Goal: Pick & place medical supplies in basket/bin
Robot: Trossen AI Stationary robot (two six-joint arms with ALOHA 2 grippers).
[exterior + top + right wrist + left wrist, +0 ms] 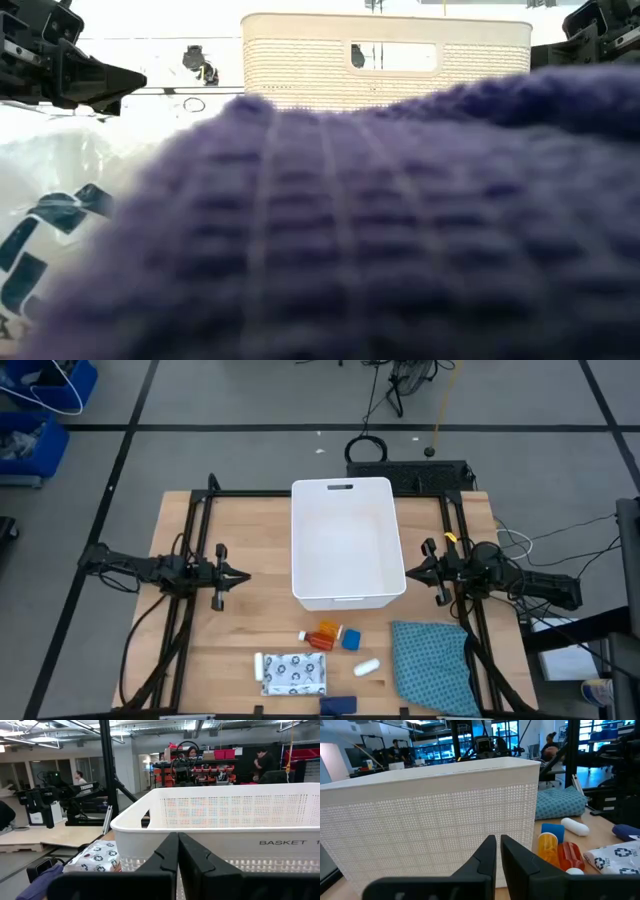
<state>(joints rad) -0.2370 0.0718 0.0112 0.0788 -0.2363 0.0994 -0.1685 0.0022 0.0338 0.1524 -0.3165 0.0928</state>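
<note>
**A:** Where are your jaws sitting right now?

**B:** Your left gripper point(243, 576) is hovering over the table point(200, 660) with its jaws pressed nearly together and gripping nothing; your right gripper point(412, 572) is doing the same on the other side, jaws fully together and empty; both are pointing inward at the white basket point(343, 595), which is standing between them, just beyond each pair of jaw tips.

**A:** And the supplies?

**B:** They are all lying on the table outside the basket, well apart from both sets of jaws; the orange pill bottles point(324, 635) and the small blue cube point(351, 639) are resting just off the basket's near wall; the white patterned packet point(295, 674) is lying past them with one white roll point(258, 666) at its edge and another white roll point(367, 667) nearer your right jaws; the dark blue bar point(338, 705) is sitting at the table's edge; the teal cloth point(432, 665) is lying beside your right arm.
</note>
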